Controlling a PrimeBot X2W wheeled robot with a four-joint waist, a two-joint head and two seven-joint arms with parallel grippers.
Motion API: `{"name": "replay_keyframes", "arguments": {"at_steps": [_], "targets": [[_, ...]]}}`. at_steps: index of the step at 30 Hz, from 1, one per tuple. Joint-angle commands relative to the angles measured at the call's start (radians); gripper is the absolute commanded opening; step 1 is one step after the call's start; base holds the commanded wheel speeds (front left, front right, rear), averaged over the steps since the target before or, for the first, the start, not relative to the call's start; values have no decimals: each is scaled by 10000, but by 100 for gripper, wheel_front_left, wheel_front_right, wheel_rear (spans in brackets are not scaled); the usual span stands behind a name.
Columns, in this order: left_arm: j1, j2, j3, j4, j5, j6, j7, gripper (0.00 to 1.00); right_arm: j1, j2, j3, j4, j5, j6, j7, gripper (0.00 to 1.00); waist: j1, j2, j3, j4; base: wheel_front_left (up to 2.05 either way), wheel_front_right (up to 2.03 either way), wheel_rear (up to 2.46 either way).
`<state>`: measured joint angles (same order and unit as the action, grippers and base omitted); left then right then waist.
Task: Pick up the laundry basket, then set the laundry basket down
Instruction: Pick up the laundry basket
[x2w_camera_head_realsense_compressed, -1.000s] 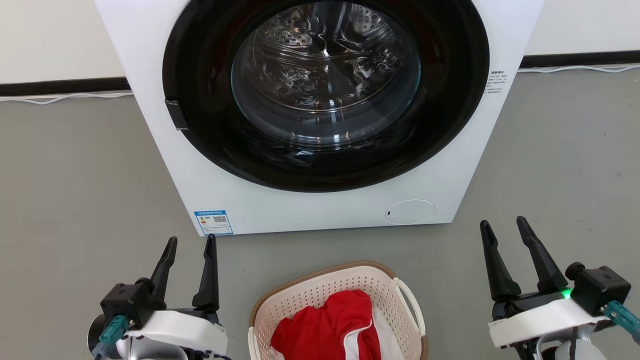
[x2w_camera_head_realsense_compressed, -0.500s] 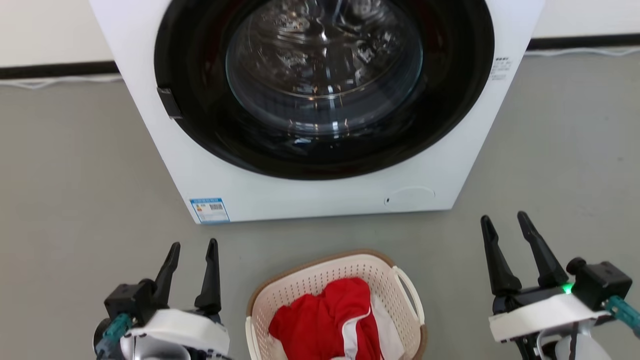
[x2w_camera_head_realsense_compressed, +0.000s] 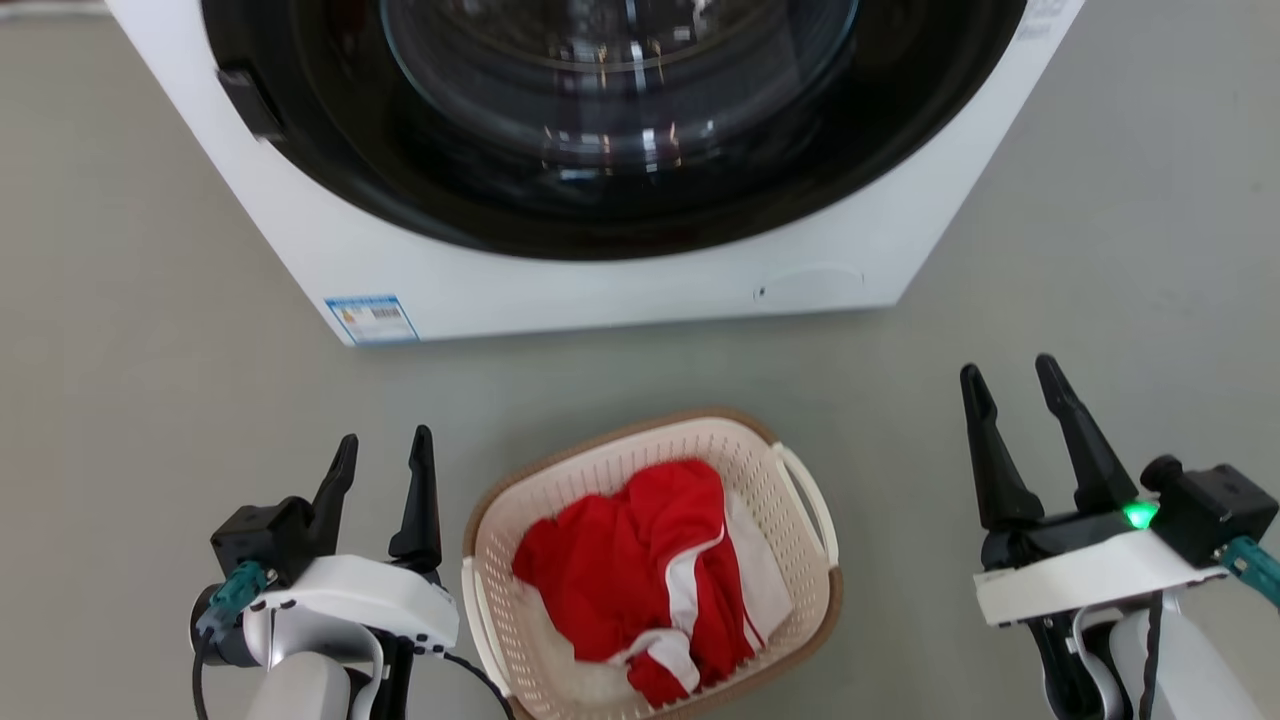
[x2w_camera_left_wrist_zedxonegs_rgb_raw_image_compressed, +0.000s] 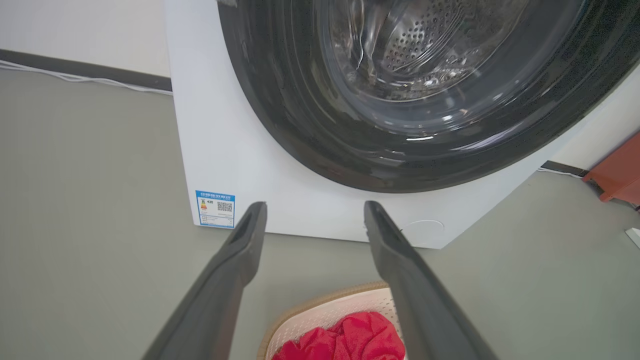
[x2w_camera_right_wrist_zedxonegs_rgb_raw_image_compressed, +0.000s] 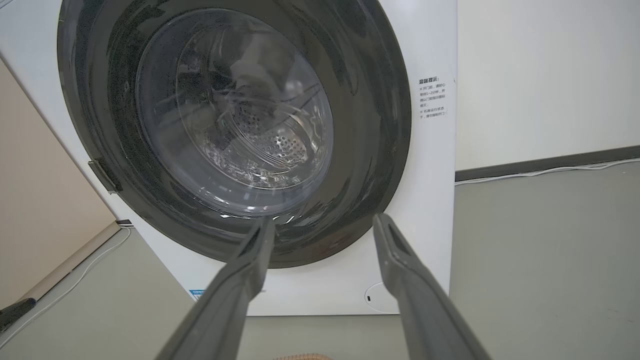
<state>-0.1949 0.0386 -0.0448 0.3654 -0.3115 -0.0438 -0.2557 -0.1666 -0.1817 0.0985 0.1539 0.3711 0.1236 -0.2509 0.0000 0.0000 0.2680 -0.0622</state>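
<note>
The laundry basket (x2w_camera_head_realsense_compressed: 600, 470) stands on the grey floor (x2w_camera_head_realsense_compressed: 150, 350), in front of the washing machine (x2w_camera_head_realsense_compressed: 600, 290) and apart from it, with a strip of bare floor between them. It sits between the two arms, nearer the left one. The basket holds a red garment (x2w_camera_head_realsense_compressed: 620, 570) with white trim, lying over a white cloth (x2w_camera_head_realsense_compressed: 765, 590). One white loop handle (x2w_camera_head_realsense_compressed: 810, 500) projects from the basket's right side; the other (x2w_camera_head_realsense_compressed: 478, 610) lies along its left side, just beside the left wrist housing.

The left gripper (x2w_camera_head_realsense_compressed: 385, 438) hangs to the left of the basket, fingers pointing toward the machine. Its jaws stand wide and hold nothing. The right gripper (x2w_camera_head_realsense_compressed: 1008, 365) hangs well to the right of the basket, also pointing toward the machine – jaws wide, nothing between them. A green light (x2w_camera_head_realsense_compressed: 1137, 515) glows on its wrist. Neither gripper touches the basket.

In the left wrist view the basket's far rim and the red garment appear low between the two fingers. The machine's dark round door (x2w_camera_head_realsense_compressed: 620, 120) is closed, and a blue label (x2w_camera_head_realsense_compressed: 371, 318) sits at the lower left corner of the front panel.
</note>
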Motion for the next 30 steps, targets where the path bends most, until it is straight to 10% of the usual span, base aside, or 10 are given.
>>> {"name": "replay_keyframes", "arguments": {"at_steps": [1, 30], "targets": [[-392, 116, 314, -59, -64, 63, -61, 100, -278, -145, 226, -298, 55, 71, -109, 100, 0, 0, 421, -79, 0, 0, 0], [-3599, 116, 207, 7812, -1350, -252, -61, 100, -1510, -266, 718, -455, 270, 71, -109, 100, 0, 0, 3212, -634, 0, 0, 0]]}}
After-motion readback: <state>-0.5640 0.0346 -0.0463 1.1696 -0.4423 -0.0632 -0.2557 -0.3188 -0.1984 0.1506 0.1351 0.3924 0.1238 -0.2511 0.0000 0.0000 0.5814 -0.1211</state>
